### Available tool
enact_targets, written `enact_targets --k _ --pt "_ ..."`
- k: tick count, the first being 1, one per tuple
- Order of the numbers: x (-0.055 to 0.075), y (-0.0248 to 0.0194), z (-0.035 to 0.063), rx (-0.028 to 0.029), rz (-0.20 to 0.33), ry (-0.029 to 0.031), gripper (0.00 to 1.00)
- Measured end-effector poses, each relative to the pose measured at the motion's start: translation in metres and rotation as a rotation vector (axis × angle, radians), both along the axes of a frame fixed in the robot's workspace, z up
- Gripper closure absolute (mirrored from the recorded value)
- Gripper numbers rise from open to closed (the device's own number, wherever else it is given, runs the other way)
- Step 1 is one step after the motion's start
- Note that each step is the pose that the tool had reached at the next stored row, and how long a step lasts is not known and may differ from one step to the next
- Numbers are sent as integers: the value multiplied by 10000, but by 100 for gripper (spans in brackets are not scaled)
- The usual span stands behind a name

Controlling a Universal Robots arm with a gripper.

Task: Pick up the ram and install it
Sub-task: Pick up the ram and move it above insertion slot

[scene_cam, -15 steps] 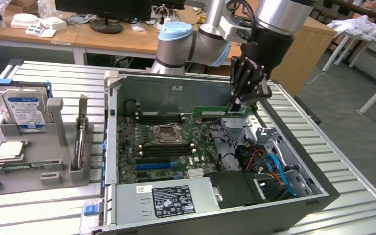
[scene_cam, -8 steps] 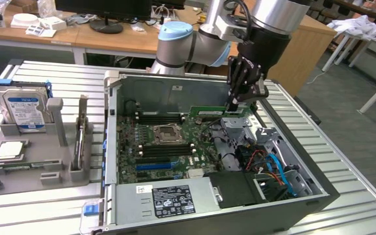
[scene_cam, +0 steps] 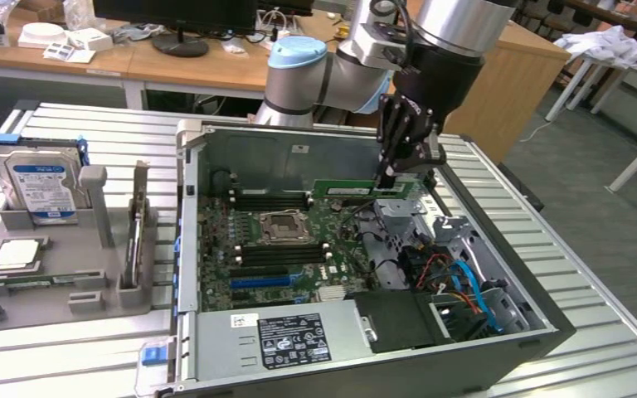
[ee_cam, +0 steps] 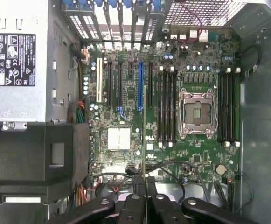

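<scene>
The pick-up is done and the installing is not. The gripper [scene_cam: 391,182] is closed narrow on the ram [scene_cam: 347,189], pinching the stick by one end. The ram hangs level in the upper middle of the exterior view, inside the open computer case [scene_cam: 285,153] near its back wall. It sits above the motherboard [scene_cam: 246,240] and not in it. In the wrist view the ram [ee_cam: 145,121] shows edge-on as a thin line running out from between the black fingers [ee_cam: 130,205]. That line lies over the board between the blue expansion slot [ee_cam: 140,86] and the nearest bank of memory slots [ee_cam: 165,107], which stand beside the processor socket [ee_cam: 198,112]. So I judge the stick roughly parallel to those slots but offset from them and clear of the board. In the exterior view the black memory slots [scene_cam: 269,200] on either side of the socket [scene_cam: 284,224] look unfilled. At the exterior view's left, the grey tray [scene_cam: 64,286] holds the hard drive [scene_cam: 40,178], well apart from the gripper. What remains is lining the ram up over a slot and seating it.
</scene>
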State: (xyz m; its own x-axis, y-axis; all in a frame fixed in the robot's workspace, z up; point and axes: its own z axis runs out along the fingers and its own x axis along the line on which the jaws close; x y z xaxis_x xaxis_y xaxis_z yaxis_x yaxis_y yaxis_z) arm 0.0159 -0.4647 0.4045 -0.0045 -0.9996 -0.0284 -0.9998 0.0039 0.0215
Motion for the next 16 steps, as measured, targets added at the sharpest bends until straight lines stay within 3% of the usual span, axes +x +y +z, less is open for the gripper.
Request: enact_targets --k 16 --pt "-226 0 -1 -1 0 0 88"
